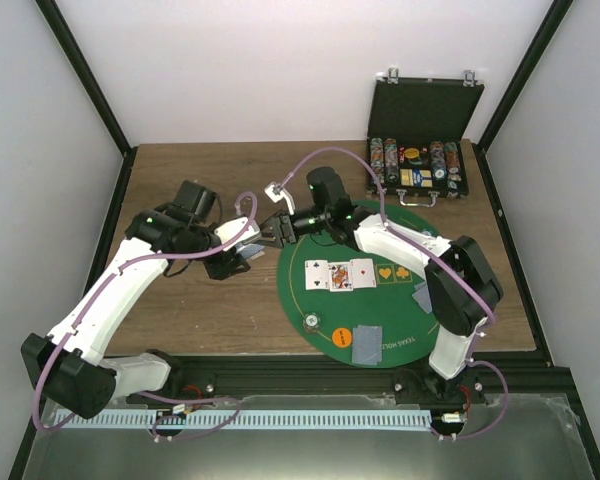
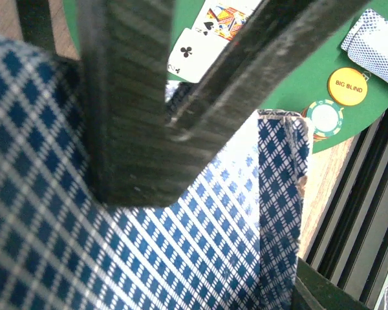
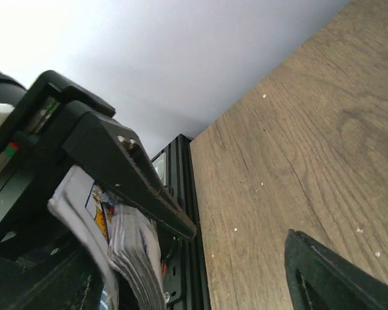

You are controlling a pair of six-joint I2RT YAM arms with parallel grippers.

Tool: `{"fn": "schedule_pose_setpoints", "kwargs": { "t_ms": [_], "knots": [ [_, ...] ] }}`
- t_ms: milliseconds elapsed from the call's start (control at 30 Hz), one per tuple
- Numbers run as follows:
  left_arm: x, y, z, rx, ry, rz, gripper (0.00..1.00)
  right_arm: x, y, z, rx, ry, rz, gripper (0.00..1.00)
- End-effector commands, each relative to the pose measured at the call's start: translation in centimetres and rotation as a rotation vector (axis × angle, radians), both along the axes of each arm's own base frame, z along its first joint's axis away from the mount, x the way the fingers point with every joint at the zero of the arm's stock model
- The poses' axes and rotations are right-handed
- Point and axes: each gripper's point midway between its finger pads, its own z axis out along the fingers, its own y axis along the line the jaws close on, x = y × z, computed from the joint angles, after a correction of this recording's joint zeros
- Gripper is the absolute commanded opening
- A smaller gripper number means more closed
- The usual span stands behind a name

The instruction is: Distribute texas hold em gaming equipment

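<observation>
My left gripper (image 1: 237, 262) is shut on a deck of blue-backed cards (image 1: 246, 252), held above the wood left of the mat. The deck's back (image 2: 200, 245) fills the left wrist view. My right gripper (image 1: 271, 231) is at the deck, jaws apart. Its dark fingers (image 2: 129, 97) cross over the deck's back. In the right wrist view the deck's edge (image 3: 132, 255) shows at the left, with a face card (image 3: 84, 203) bent away from it. Three face-up cards (image 1: 340, 273) lie on the mat. An orange disc (image 1: 343, 337) and a striped chip (image 1: 310, 321) lie near its front.
The round green felt mat (image 1: 390, 345) holds face-down cards at the front (image 1: 367, 343) and right (image 1: 423, 297). The open black chip case (image 1: 420, 150) stands at the back right. A black rail (image 1: 280, 368) runs along the table's near edge.
</observation>
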Motion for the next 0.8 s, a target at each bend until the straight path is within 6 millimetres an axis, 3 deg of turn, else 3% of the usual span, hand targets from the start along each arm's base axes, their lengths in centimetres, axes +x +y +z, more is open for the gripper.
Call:
{"fn": "schedule_pose_setpoints", "kwargs": {
  "t_ms": [0,100,500,767],
  "knots": [
    [0.2,-0.5,1.1,-0.031,-0.020,-0.014,0.49,0.9,0.2,0.4,-0.033,-0.054,-0.040,0.70],
    [0.2,-0.4,1.0,-0.024,-0.025,-0.011,0.49,1.2,-0.3,0.9,-0.050,-0.083,-0.073,0.58],
    [0.4,-0.2,0.5,-0.011,-0.025,-0.002,0.49,0.5,-1.6,1.4,-0.101,-0.146,-0.096,0.37],
    [0.5,-0.1,0.3,-0.005,-0.026,0.002,0.49,-0.3,-1.8,3.1,-0.069,-0.170,-0.061,0.05]
  ]
}}
